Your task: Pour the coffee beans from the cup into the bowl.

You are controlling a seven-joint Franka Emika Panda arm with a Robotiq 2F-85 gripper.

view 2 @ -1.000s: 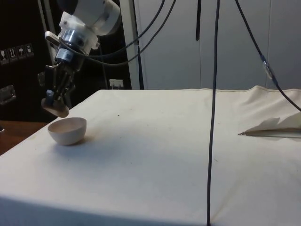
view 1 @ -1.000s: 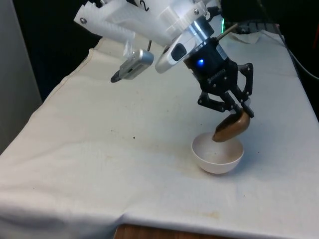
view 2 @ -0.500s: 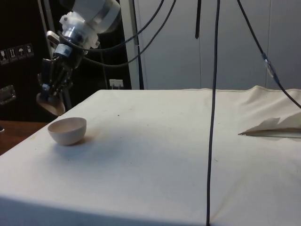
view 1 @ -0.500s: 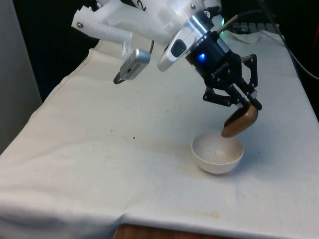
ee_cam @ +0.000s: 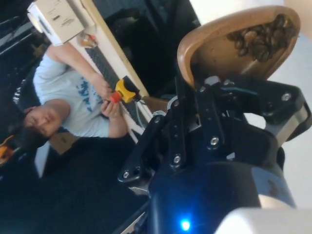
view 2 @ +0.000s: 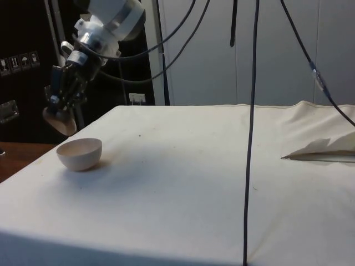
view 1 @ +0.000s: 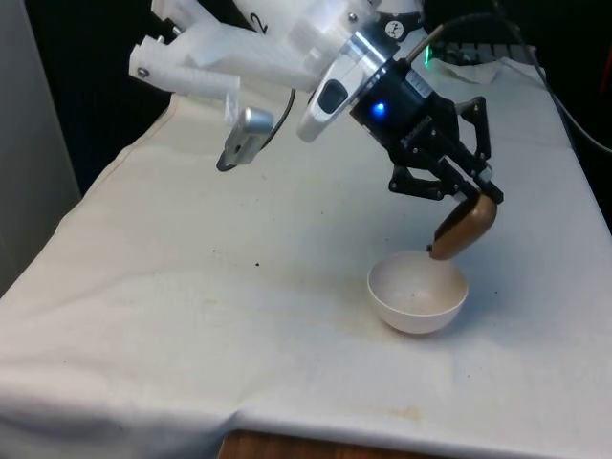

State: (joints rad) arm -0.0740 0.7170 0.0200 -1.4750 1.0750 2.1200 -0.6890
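Observation:
My black gripper (view 1: 473, 196) is shut on a small brown cup (view 1: 464, 228), which hangs tilted above the far right rim of the white bowl (view 1: 418, 293) in the front view. From the side the cup (view 2: 60, 120) is a short way above the bowl (view 2: 79, 153) and just past its far edge, with my gripper (view 2: 55, 106) on its rim. Coffee beans (ee_cam: 258, 38) lie heaped against the lower lip inside the cup (ee_cam: 229, 44) in the wrist view. The inside of the bowl looks empty.
The white cloth (view 1: 239, 287) covers the table, whose front edge (view 1: 316, 445) is close below the bowl. A black cable (view 2: 252, 133) hangs down in the side view, with crumpled cloth (view 2: 324, 147) at the right. A person (ee_cam: 73, 102) holding an orange tool sits beyond the table.
The gripper has lifted the cup from just above the bowl's rim up and towards the front view's right. The cup now hangs a little higher and steeper.

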